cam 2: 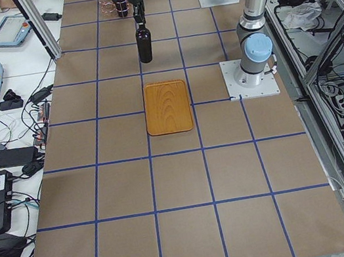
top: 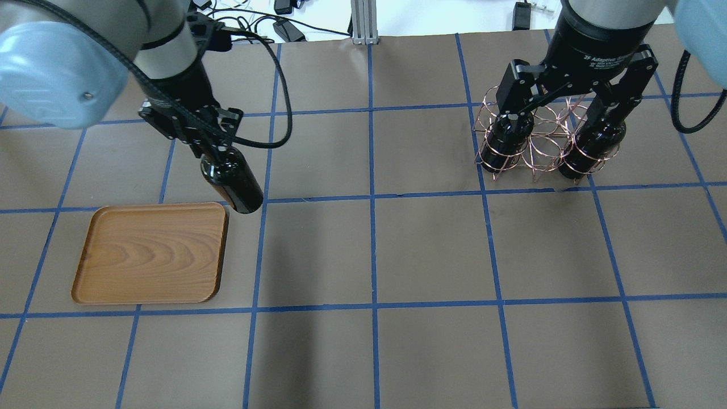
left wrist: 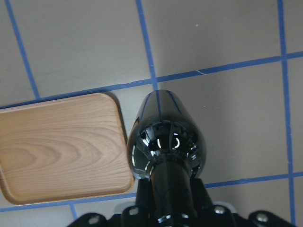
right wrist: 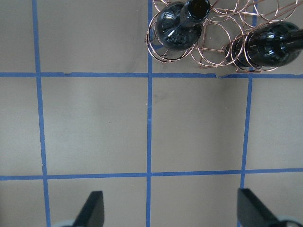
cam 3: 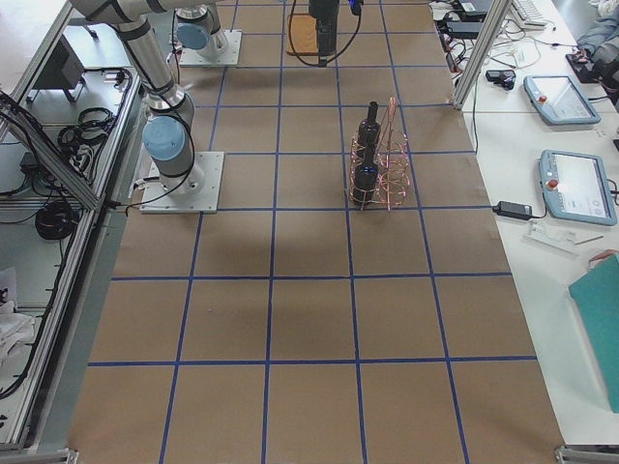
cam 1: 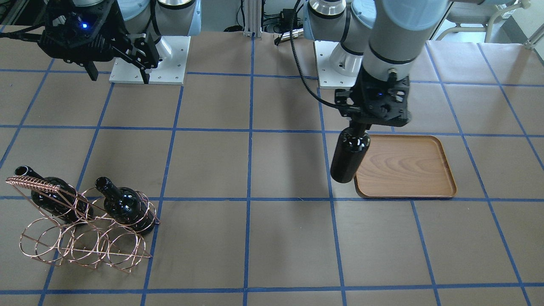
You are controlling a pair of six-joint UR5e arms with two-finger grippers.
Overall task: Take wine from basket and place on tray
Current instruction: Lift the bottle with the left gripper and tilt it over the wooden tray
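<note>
My left gripper is shut on the neck of a near-black wine bottle, which hangs base down over the table just beside the brown wooden tray. In the left wrist view the bottle is at the tray's corner. The tray holds nothing. The copper wire basket stands on the other side of the table with two more bottles in it. My right gripper is open and empty, raised on the robot's side of the basket, its fingers wide apart.
The table is brown with a blue tape grid. Both arm bases stand at the robot's edge. Teach pendants and cables lie on a side table along the edge opposite the robot.
</note>
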